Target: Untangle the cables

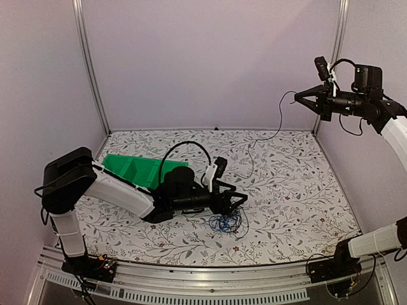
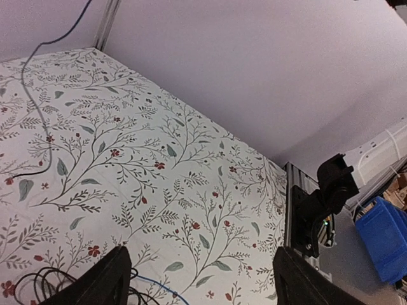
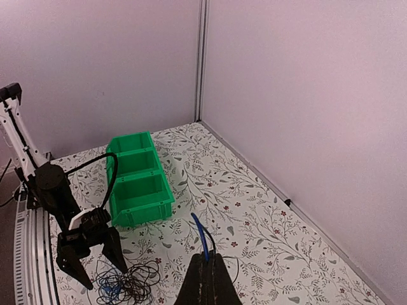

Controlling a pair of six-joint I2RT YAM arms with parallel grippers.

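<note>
Top external, right pincer [image 1: 297, 95] clamping 1 cable [image 1: 280, 118]

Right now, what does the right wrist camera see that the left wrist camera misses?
Only the right wrist view shows the green bin and a blue cable pinched in its own shut jaws. Only the left wrist view shows a blue crate beyond the edge of the floral table. Both show the cable snarl and that table, with the left arm's open jaws by the snarl.
</note>
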